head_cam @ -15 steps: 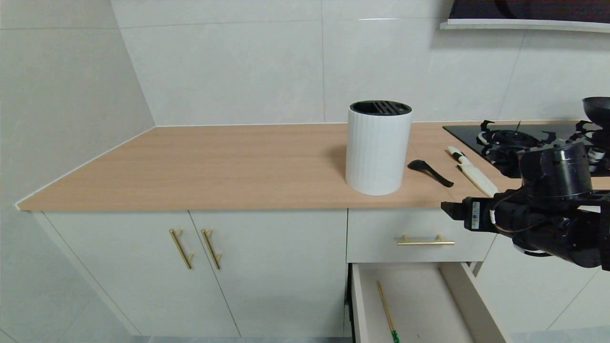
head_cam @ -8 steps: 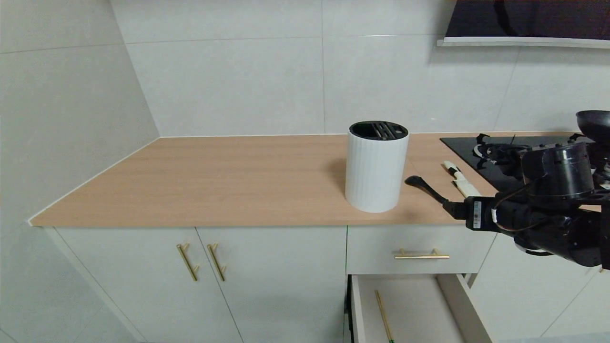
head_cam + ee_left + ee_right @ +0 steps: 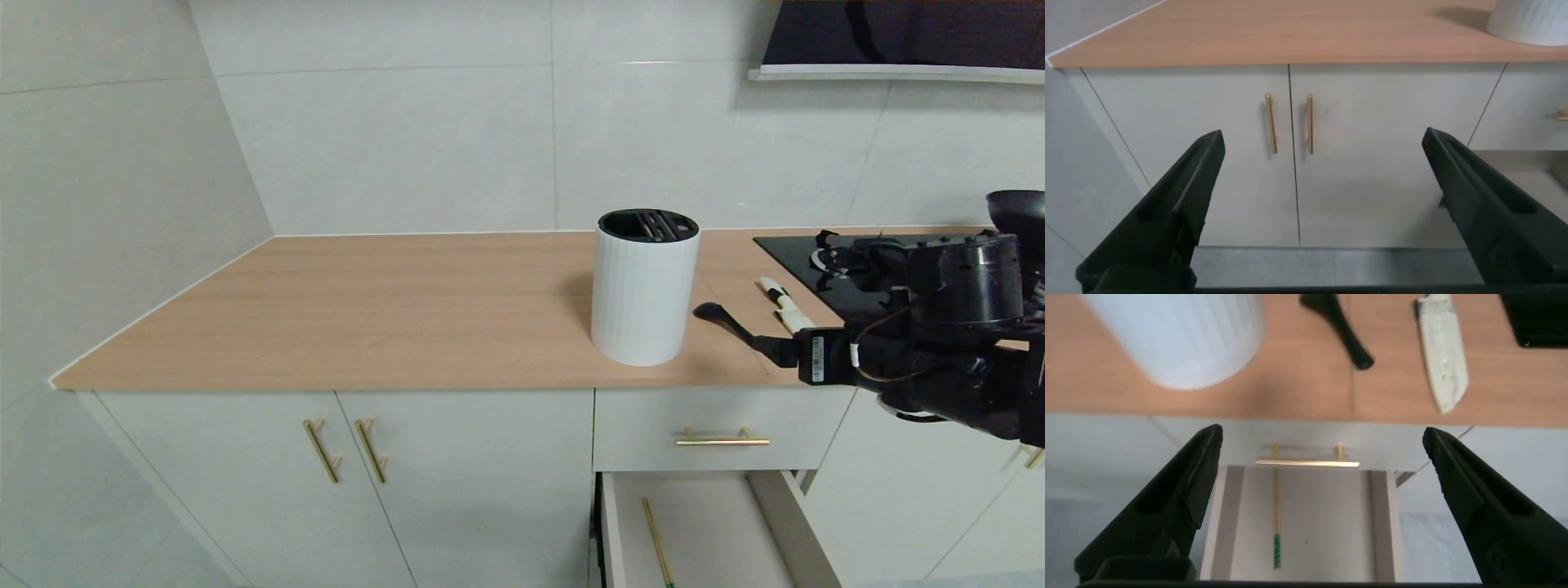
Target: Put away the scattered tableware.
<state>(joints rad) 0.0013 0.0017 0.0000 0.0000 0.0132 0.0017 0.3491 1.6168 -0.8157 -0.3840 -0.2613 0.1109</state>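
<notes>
Beside the white holder [image 3: 645, 286], black spoon [image 3: 731, 324] and knife [image 3: 790, 314] lie; left pincer [image 3: 1323, 139] and right pincer [image 3: 1321, 437] gape wide.

Tiled wall [image 3: 392, 122], wooden countertop [image 3: 367, 310], white cabinets [image 3: 465, 482]

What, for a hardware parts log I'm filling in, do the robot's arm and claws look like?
The right arm is black, with a glossy cylindrical joint housing, a white printed label near the wrist and a thin dark cable looping beside it. The left claw and right claw each have two matte black, wedge-shaped fingers.
</notes>
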